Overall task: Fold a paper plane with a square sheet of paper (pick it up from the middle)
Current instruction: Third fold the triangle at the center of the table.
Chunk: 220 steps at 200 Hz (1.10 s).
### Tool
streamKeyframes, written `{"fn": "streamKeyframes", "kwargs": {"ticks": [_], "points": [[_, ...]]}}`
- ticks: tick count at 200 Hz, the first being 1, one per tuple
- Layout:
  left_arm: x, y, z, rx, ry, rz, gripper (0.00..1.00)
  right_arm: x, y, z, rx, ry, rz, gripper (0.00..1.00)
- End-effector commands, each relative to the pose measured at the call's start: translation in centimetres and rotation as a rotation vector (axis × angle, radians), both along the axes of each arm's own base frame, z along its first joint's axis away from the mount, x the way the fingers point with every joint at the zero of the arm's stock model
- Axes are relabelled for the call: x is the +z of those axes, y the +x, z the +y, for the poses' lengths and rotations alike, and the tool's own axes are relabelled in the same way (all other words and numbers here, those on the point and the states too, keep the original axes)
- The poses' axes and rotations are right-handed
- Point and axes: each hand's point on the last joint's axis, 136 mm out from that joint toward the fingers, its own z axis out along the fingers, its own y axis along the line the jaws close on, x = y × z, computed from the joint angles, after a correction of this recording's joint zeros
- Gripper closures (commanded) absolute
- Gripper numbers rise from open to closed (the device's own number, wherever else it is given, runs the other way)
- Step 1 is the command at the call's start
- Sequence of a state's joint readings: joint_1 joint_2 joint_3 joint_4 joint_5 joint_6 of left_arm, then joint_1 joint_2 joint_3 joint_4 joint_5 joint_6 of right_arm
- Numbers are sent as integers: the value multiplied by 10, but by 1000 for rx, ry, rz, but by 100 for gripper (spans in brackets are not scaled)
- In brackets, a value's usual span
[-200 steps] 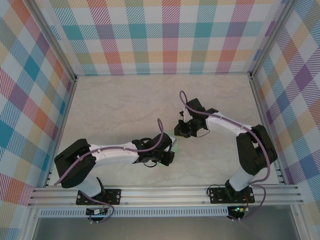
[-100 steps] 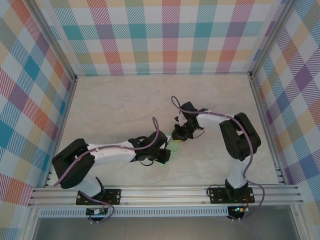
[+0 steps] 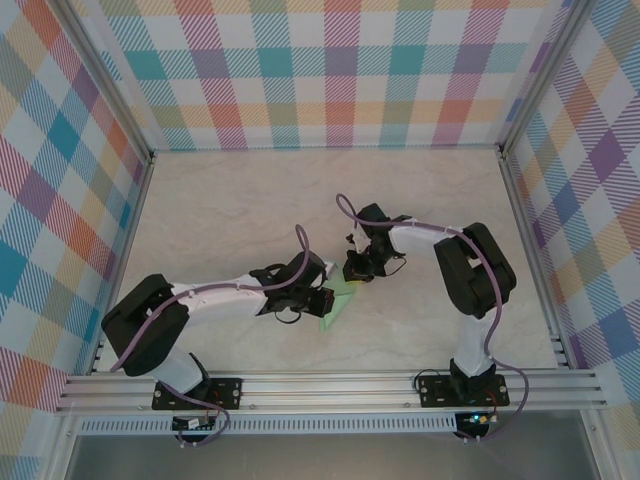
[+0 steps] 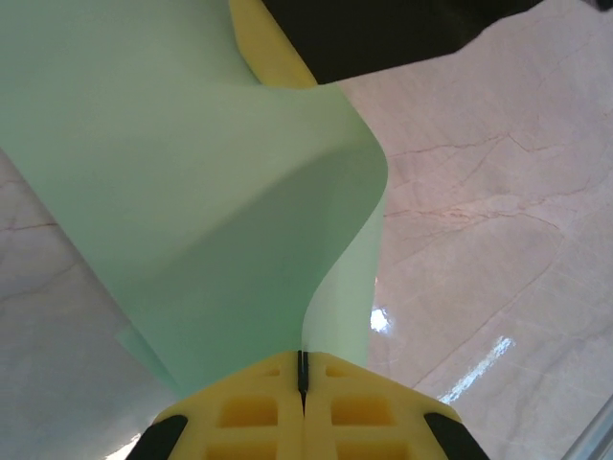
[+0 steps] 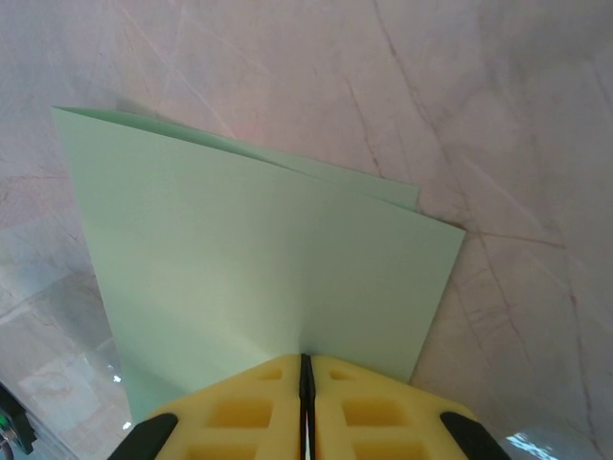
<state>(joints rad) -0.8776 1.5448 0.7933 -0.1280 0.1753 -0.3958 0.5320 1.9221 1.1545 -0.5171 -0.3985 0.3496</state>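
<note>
The left gripper (image 4: 302,381) has its yellow pads pressed together on the paper plane (image 4: 211,182), whose mint sheet rises straight ahead of the fingers and curls over. The plane's long axis appears to run from this hand across to the right gripper (image 5: 305,369). That gripper pinches the opposite folded edge, with the sheet spreading flat ahead of it above the table (image 5: 498,115). The right hand is lower than the left, so any crease depends on them moving together.

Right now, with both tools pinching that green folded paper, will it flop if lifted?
Probably floppy: the paper plane bows in a curve beyond the left tool. Likely very light, being thin sheet. Ahead of the right tool its layers splay apart at the far edge, so folds may spring open.
</note>
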Motion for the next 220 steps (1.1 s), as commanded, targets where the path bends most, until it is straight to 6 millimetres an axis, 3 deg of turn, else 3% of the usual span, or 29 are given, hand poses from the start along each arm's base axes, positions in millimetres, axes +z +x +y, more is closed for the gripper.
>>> {"fn": "streamKeyframes", "kwargs": {"ticks": [1,73,104,220], "points": [[-3,2,4,-8,-2,0,100,-16,-1,-6,22,-56,11,90],[-19,3,12,5,50,24,100,-10,-1,-1,15,-25,10,88],[-14,8,10,-5,47,-2,100,-10,-2,-1,9,-25,14,87],[-24,17,12,-22,96,-20,100,-14,-1,3,-9,-12,28,87]]}}
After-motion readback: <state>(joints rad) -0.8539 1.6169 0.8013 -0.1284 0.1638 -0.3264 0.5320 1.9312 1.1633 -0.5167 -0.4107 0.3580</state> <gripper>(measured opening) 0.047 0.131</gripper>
